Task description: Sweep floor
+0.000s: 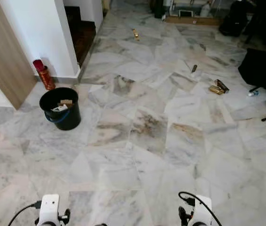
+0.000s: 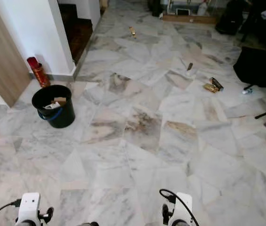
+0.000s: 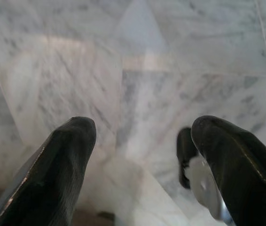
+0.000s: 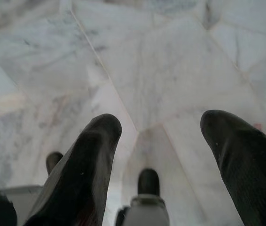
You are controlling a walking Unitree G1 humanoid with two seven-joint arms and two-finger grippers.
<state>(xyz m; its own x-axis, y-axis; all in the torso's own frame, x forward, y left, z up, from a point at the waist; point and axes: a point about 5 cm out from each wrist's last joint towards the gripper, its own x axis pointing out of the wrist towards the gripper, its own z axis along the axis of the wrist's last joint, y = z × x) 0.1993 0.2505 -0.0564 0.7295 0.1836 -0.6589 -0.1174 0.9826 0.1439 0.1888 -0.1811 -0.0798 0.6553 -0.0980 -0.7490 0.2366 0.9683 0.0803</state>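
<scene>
A marble tile floor [image 1: 147, 141] stretches ahead of me. Litter lies on it: gold and dark wrappers [image 1: 217, 88] at the right, a small dark piece [image 1: 194, 68] beyond them, and a gold scrap [image 1: 136, 34] far back. A black bucket [image 1: 60, 108] holding scraps stands at the left. Both arms hang low at the bottom edge. My left gripper [image 3: 142, 129] is open over bare tile. My right gripper [image 4: 163, 125] is open too, with nothing between its fingers.
A red cylinder [image 1: 43, 74] leans by the white wall [image 1: 34, 28] and wooden door [image 1: 1, 61] at the left. A dark stairway [image 1: 82, 33] opens behind. A black chair and stand [image 1: 264, 70] sit at the right, bags and boxes [image 1: 194, 14] at the back.
</scene>
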